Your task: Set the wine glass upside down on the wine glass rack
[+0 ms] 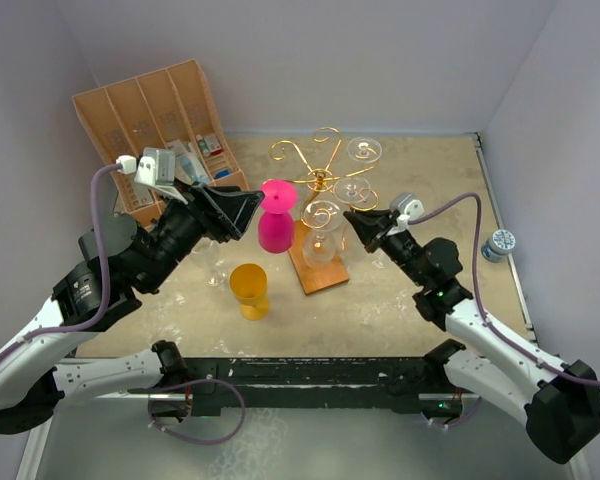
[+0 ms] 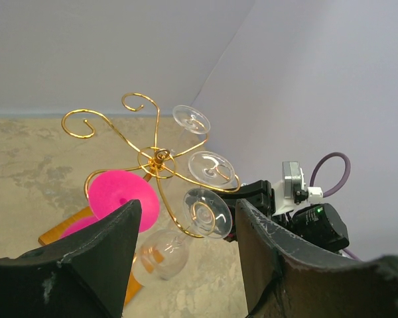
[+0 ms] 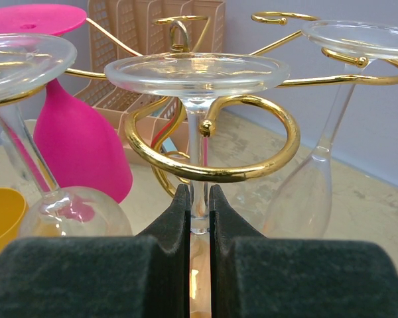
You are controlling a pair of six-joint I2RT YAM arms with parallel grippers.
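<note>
Closest to us, the right gripper (image 3: 199, 199) presses its black fingers (image 3: 178, 213) almost together on the stem of a clear wine glass (image 3: 196, 71). That glass hangs upside down in a curled arm of the gold wire rack (image 1: 320, 180) on its brown wooden base, foot held above the loop. We see the left gripper (image 1: 242, 210) about half open and holding nothing, just left of the rack beside an inverted pink goblet (image 1: 277, 218). Under the rack lies a beige mottled tabletop (image 1: 420, 170), closed in by pale grey walls (image 1: 330, 60). We count three clear glasses on the rack, one pink goblet, one yellow cup (image 1: 250, 290) in front of the rack, and one tan compartmented box (image 1: 145, 105) behind and left of it.
</note>
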